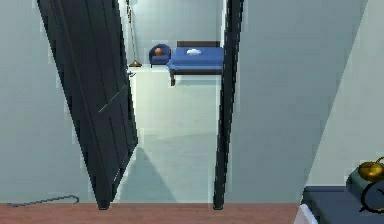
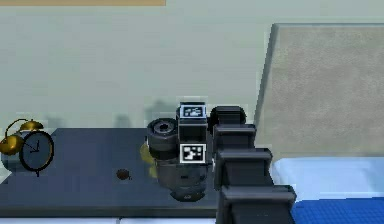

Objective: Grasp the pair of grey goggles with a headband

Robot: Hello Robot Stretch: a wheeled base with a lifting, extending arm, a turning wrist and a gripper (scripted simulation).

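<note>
we judge this the reach step: the gripper (image 2: 155, 150) shows against the dark table (image 2: 85, 165), and with tabletop behind it we cannot tell its grip or whether it holds anything. we can't make out the goggles for sure, but a small dark blob (image 2: 124, 174) lies at the gripper's 8 o'clock. next we'd check that blob and line up on it.

Forward past door (image 1: 95, 100), side-on – shared clock (image 2: 30, 148)
</note>
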